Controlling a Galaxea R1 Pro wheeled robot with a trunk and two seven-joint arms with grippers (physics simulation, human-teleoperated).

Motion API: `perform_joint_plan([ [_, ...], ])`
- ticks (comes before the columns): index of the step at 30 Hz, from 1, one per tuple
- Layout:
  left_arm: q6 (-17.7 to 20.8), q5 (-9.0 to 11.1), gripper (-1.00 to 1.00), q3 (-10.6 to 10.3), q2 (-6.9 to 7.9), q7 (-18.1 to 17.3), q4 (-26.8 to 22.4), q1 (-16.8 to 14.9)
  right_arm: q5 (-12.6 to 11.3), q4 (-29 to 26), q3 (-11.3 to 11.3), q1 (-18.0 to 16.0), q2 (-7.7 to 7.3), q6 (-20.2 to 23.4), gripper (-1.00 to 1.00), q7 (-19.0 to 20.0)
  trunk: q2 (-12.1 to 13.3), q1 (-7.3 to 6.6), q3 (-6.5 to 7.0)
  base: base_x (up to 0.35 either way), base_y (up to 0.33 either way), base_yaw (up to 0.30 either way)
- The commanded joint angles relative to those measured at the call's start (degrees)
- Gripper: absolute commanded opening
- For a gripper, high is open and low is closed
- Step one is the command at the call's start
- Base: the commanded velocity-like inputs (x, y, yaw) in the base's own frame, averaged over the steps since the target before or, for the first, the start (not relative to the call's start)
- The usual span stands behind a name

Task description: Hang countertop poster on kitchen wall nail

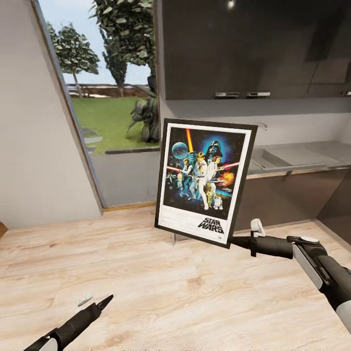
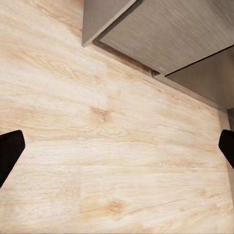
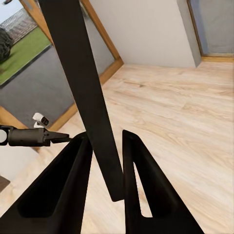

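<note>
The Star Wars poster (image 1: 204, 180) hangs upright and slightly tilted in the air over the wooden floor, in front of the kitchen countertop (image 1: 336, 148). My right gripper (image 1: 235, 241) is shut on its lower right corner. In the right wrist view the poster's black edge (image 3: 83, 83) runs between the two dark fingers (image 3: 73, 180). My left gripper (image 1: 97, 304) is low at the front left, open and empty. Its fingertips (image 2: 9, 151) stand wide apart over the floor.
Dark glossy wall cabinets (image 1: 253, 48) hang above the pale worktop, which has a sink (image 1: 273, 158) set in. A large window (image 1: 112, 97) onto a garden is at the back left, beside a plain wall (image 1: 34, 146). Light wooden floor (image 1: 170, 292) spreads in front.
</note>
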Motion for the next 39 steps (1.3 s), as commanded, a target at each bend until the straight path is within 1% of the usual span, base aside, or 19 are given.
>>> perform_joint_plan([
  [1,0.1,0.6,1.00,-0.4,0.06,-0.1,0.0,-0.1,-0.6,0.0,0.2,-0.1,-0.07,0.6,-1.00,0.0,-0.1,0.03,-0.04,-0.111,0.290,0.000],
  [8,0.2,0.6,1.00,-0.4,0.07,-0.1,0.0,-0.1,-0.6,0.0,0.2,0.0,-0.07,0.6,-1.00,0.0,-0.1,0.03,0.59,-0.037,0.291,0.000],
  [15,0.3,0.6,1.00,-0.4,0.07,-0.1,0.0,-0.1,-0.6,0.0,0.2,0.0,-0.07,0.6,-1.00,0.0,-0.1,0.03,1.20,0.040,0.293,0.000],
  [24,0.3,0.6,1.00,-0.4,0.07,-0.1,0.0,-0.1,-0.6,-0.2,0.2,0.0,-0.07,0.6,-1.00,-0.1,-0.1,0.03,1.40,0.077,0.294,0.011],
  [28,0.3,0.6,1.00,-0.4,0.07,-0.1,0.0,-0.1,-0.5,-1.3,0.2,0.0,-0.07,0.6,-1.00,-0.1,-0.1,0.03,1.40,0.080,0.294,0.200],
  [39,0.3,0.6,1.00,-0.4,0.07,-0.1,0.0,-0.1,-0.5,-1.5,0.2,0.0,-0.07,0.6,-1.00,-0.1,-0.1,0.03,1.40,0.094,0.294,0.284],
])
